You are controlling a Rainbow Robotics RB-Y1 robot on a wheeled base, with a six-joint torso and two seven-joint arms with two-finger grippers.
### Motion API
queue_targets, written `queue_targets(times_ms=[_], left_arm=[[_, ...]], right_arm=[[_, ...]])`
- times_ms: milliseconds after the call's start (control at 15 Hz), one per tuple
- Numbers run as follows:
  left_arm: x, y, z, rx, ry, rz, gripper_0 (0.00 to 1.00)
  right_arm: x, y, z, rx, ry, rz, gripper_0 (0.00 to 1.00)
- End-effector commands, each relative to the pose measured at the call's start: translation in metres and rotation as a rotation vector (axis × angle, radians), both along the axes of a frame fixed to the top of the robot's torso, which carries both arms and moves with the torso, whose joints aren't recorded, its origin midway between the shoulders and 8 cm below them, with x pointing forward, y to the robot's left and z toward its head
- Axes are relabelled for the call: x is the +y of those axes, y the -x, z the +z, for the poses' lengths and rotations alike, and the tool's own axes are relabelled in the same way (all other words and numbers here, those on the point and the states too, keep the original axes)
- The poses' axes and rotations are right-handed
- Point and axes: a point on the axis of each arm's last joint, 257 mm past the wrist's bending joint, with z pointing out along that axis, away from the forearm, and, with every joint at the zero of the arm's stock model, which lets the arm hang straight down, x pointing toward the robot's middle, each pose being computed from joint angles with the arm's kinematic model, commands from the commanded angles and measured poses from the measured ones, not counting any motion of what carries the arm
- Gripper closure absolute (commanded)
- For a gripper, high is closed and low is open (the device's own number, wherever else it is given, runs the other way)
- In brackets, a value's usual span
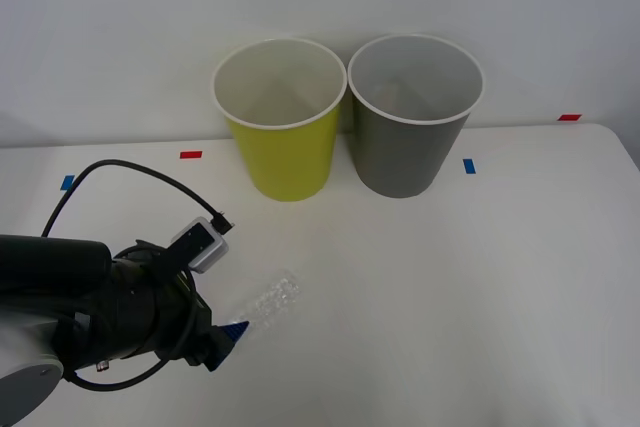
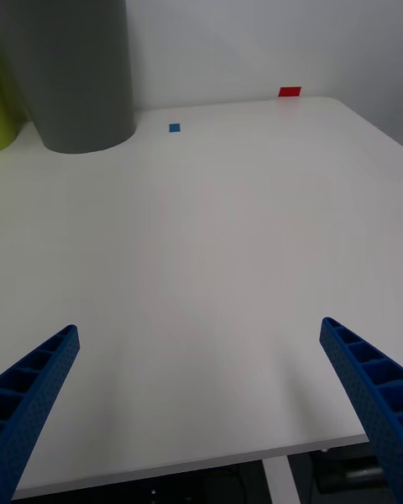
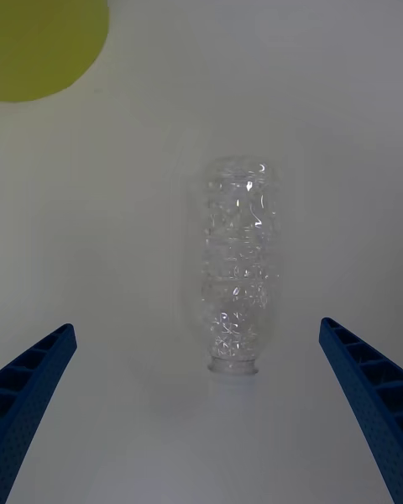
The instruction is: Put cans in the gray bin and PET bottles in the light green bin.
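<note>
A lab: bare white table (image 1: 480, 287) with coloured tape markers (image 1: 190, 155).

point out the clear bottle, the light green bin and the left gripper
clear bottle (image 3: 238, 273): left wrist view, mid-body.
light green bin (image 1: 286, 152): front view, outer wall.
left gripper (image 3: 201, 403): left wrist view, midway between open fingertips.

A white counter (image 1: 480, 287) meets a plain pale wall (image 1: 120, 27) at twelve o'clock, lit softly and evenly.
</note>
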Motion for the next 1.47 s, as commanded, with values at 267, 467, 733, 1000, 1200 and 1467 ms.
queue_targets(times_ms=[267, 467, 733, 1000, 1200, 1467], left_arm=[[-0.029, -0.005, -0.006, 0.001, 0.015, -0.016, 0.00], [-0.046, -0.004, -0.011, -0.017, 0.016, -0.018, 0.00], [-0.054, -0.012, -0.021, -0.020, -0.021, -0.022, 0.00], [-0.052, -0.015, -0.028, 0.037, -0.076, -0.005, 0.00], [-0.063, -0.023, -0.034, 0.062, -0.067, -0.004, 0.00], [-0.068, -0.020, -0.036, 0.087, -0.085, -0.013, 0.00]], right_arm=[[0.000, 0.000, 0.000, 0.000, 0.000, 0.000, 0.00], [0.000, 0.000, 0.000, 0.000, 0.000, 0.000, 0.00], [0.000, 0.000, 0.000, 0.000, 0.000, 0.000, 0.00], [0.000, 0.000, 0.000, 0.000, 0.000, 0.000, 0.00], [0.000, 0.000, 0.000, 0.000, 0.000, 0.000, 0.00], [0.000, 0.000, 0.000, 0.000, 0.000, 0.000, 0.00]])
